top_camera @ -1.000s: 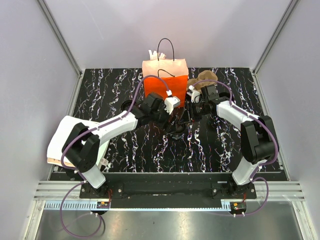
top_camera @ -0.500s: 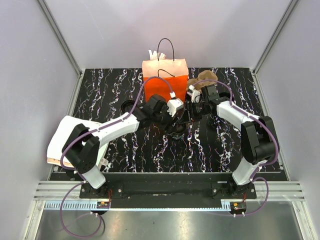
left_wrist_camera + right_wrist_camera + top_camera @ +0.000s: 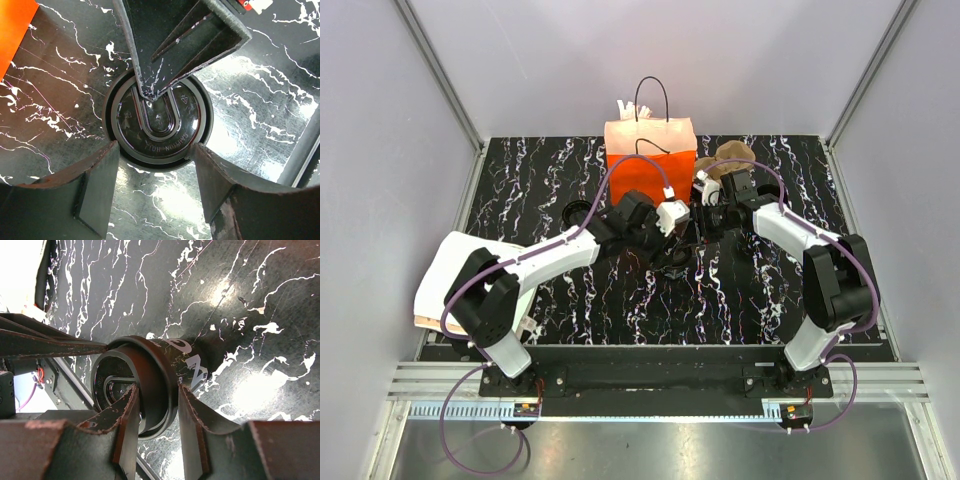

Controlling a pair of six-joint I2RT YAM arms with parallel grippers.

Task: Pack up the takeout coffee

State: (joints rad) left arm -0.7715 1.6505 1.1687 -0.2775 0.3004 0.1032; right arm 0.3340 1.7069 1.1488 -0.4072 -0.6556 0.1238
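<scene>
One coffee cup (image 3: 159,120), one orange bag (image 3: 650,150) — right pincer (image 3: 157,390) pinches the cup's rim; left pincer (image 3: 155,146), narrowed since, gapes astride it.

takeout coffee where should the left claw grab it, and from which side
Probably the round wall of the takeout coffee just under the lid, coming down from above with the left claw straddling it. The lid faces the left wrist camera, and the right claw pinches one edge of it, so take the two free sides.
</scene>
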